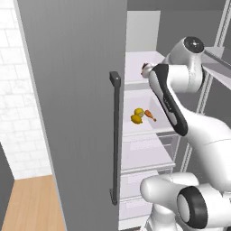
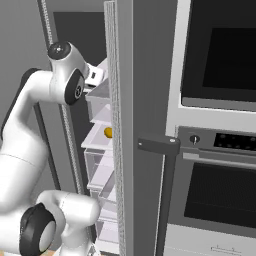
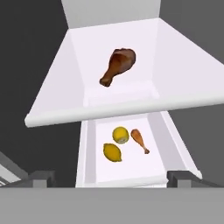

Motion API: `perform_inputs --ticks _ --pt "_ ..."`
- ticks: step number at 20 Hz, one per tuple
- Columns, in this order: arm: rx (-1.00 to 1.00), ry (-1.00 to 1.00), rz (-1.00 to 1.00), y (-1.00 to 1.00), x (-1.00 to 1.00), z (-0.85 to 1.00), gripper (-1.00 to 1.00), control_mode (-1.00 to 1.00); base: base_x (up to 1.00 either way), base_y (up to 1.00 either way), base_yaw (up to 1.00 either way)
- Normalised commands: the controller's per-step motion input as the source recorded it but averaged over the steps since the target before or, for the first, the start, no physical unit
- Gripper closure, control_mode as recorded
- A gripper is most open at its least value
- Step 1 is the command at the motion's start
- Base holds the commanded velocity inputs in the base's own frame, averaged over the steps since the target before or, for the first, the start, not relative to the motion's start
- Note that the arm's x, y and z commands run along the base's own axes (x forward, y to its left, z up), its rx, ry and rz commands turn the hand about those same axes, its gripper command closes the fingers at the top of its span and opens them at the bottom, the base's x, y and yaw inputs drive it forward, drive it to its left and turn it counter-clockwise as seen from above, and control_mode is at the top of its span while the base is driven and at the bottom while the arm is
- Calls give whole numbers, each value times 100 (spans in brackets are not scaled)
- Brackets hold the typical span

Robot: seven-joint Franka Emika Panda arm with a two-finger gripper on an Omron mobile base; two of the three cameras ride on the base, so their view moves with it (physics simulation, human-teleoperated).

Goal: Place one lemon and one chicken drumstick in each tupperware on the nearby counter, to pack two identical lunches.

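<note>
So far we judge the packing has hardly begun, going by what lies in the open fridge. In the hand view one drumstick lies on the upper shelf, near the middle, with its thick end toward the back wall. Below it, on the lower shelf, two lemons sit close together, one just behind the other, and a second, smaller-looking drumstick lies just beside them. From the left base view we make out the same yellow pair and the drumstick on the middle shelf, past the arm's elbow. That makes two lemons and two drumsticks in the fridge, which would be the full count for two lunches, so we take it that nothing has been carried off yet. The gripper hangs in front of the shelves with its jaws wide apart and nothing between them; its two dark tips stand at either side of the bottom of the hand view, well apart from any food. We cannot see the tupperware or the counter from here, so we cannot tell whether they hold anything. Left to do, as we read it: four separate fetches, one lemon and one drumstick to each box. The upper drumstick looks the nearest candidate for a first pick, though that is only our guess.
</note>
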Motion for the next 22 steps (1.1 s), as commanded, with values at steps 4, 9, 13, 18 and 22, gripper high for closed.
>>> perform_inputs --ticks 4,9,13,18,22 --pt "0 5 -3 -6 51 2 -100 -100 0 0 0" --pt "0 2 -2 -10 63 0 -100 -100 0 0 0" --pt "0 3 -1 0 68 0 -100 -100 0 0 0" --pt "0 1 0 -7 63 -9 -100 -100 0 0 0" --pt "0 0 0 -8 53 -20 -100 -100 0 0 0"
